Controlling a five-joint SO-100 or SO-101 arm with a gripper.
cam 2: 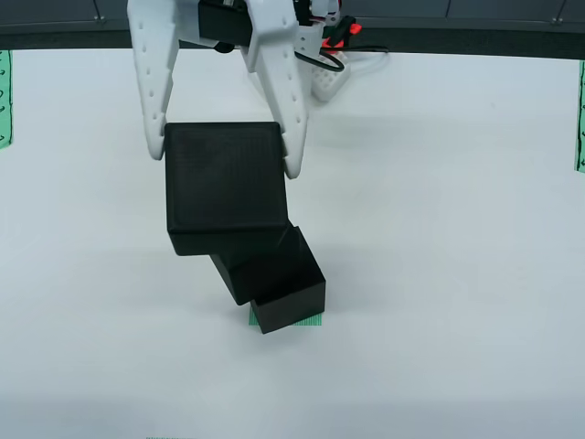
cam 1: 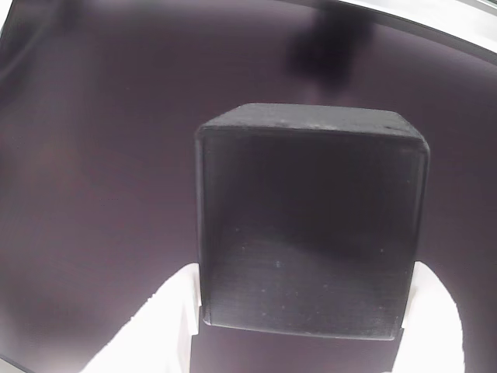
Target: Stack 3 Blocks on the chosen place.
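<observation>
Top block [cam 2: 224,183] pinched between white fingers [cam 2: 155,110], held above and left of two stacked blocks [cam 2: 279,274] on the green striped patch [cam 2: 315,320] near table [cam 2: 457,229] centre; risks toppling that skewed stack if lowered off-centre.

No writing that we can read

We find no text, label, brand, number or sign that can be read in either view. In the view from above, the black cubes [cam 2: 224,187] carry plain matte faces, the white gripper [cam 2: 226,155] bears no lettering that we can make out, and the green striped patch [cam 2: 311,321] under the stack shows fine lines only, as do the green striped strips [cam 2: 579,119] at the edges. In the view that rides on the gripper, the face of the held cube [cam 1: 311,233] is bare apart from faint specks, and the dark surface behind it [cam 1: 93,194] shows no marks.
</observation>
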